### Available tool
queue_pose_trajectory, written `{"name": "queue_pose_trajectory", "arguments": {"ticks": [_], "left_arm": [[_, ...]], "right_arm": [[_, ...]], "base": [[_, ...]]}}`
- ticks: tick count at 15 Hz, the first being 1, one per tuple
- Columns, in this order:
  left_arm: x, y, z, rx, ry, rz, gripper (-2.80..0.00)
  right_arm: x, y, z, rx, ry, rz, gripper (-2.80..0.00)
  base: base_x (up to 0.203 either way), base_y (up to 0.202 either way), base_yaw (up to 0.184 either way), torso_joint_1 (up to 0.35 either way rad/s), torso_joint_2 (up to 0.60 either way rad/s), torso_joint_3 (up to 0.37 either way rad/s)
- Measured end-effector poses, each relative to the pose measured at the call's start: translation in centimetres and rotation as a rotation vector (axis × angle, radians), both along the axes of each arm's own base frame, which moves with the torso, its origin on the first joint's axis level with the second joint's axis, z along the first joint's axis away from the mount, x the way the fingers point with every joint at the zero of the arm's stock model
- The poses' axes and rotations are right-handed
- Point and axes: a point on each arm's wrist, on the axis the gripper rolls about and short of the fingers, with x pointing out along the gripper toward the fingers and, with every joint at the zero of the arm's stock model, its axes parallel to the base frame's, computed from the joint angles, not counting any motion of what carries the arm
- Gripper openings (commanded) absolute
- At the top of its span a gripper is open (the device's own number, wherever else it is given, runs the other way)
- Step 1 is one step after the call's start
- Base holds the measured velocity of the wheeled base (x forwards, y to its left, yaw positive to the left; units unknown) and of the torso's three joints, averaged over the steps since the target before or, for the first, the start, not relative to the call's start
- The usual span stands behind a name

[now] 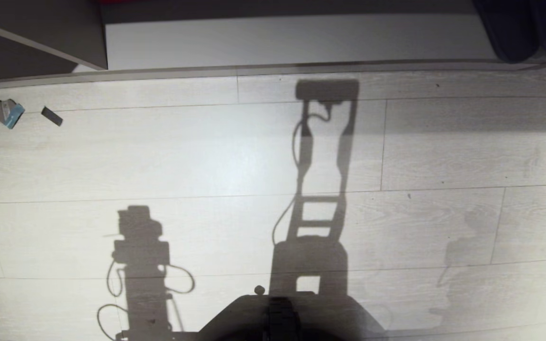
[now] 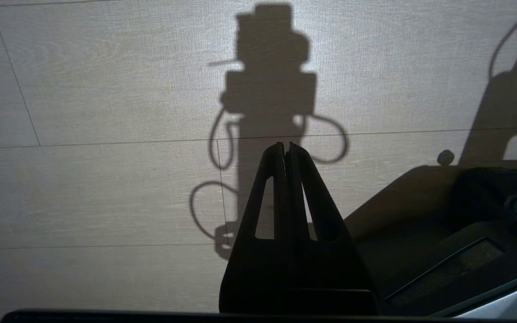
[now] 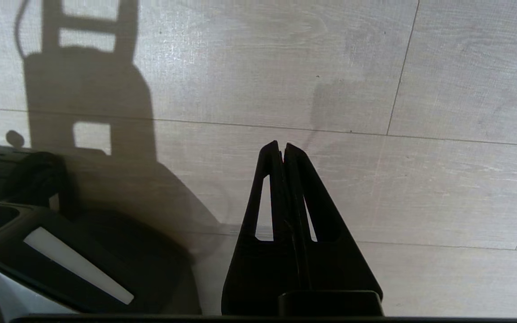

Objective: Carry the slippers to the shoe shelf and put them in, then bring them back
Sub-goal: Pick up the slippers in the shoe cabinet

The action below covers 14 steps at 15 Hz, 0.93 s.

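Our left end effector (image 2: 284,146) hangs over the pale plank floor (image 1: 206,156) with its two dark fingers pressed together tip to tip, clenched on nothing. Our right end effector (image 3: 282,146) is the same: fingers clamped shut against each other, nothing between them, only floorboards beneath. Neither arm shows in the head view; there we see just their shadows and the shadow of our trunk lying across the boards.

Just beside each end effector sits our own dark base (image 1: 282,317), rounded at the front, with a small knob on its rim; it fills the near edge of the head view.

Further out, the floor runs to a thin dark threshold strip, and beyond that lies the pale flat base board of the shoe shelf (image 1: 292,40). An angled grey panel (image 1: 36,33) overhangs the shelf's left end. On the base board at the far right corner stand the slippers (image 1: 524,28), dark and side by side, touching each other, their rounded ends pointing towards us and their far parts cut off by the frame. The rest of the board that we can see carries nothing else.

On the floor at the far left, well apart from the slippers, lie two small bits of litter: a grey-and-blue scrap (image 1: 9,112) and near it a short dark strip (image 1: 51,116).
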Motion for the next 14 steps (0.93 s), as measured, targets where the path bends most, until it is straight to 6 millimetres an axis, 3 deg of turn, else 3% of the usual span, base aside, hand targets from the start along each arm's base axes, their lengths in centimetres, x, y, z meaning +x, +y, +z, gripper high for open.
{"name": "queue_pose_trajectory", "arguments": {"ticks": [3, 6, 9, 10, 14], "left_arm": [[0.0, 0.0, 0.0, 0.002, 0.000, 0.000, -2.80], [0.0, 0.0, 0.0, 0.003, 0.000, 0.000, -2.80], [0.0, 0.0, 0.0, 0.010, 0.000, 0.000, -2.80], [0.0, 0.0, 0.0, 0.012, 0.000, 0.000, -2.80], [0.0, 0.0, 0.0, 0.011, 0.000, 0.000, -2.80]], "right_arm": [[-0.4, 0.0, 3.0, 0.000, -0.054, 0.015, -2.80], [0.5, 0.0, 9.0, -0.045, -0.058, 0.018, -2.80], [3.4, 0.0, 16.0, -0.115, -0.072, 0.008, -2.80], [5.0, 0.0, 18.1, -0.139, -0.070, 0.001, -0.01], [13.4, -0.2, 22.1, -0.223, -0.094, -0.053, 0.00]], "base": [[0.000, 0.000, 0.000, 0.000, 0.00, 0.000], [0.000, 0.000, 0.000, 0.000, 0.00, 0.000], [0.000, 0.000, 0.000, 0.000, 0.00, 0.000], [0.000, 0.000, 0.000, 0.000, 0.00, 0.000], [0.000, 0.000, 0.000, 0.000, 0.00, 0.000]]}}
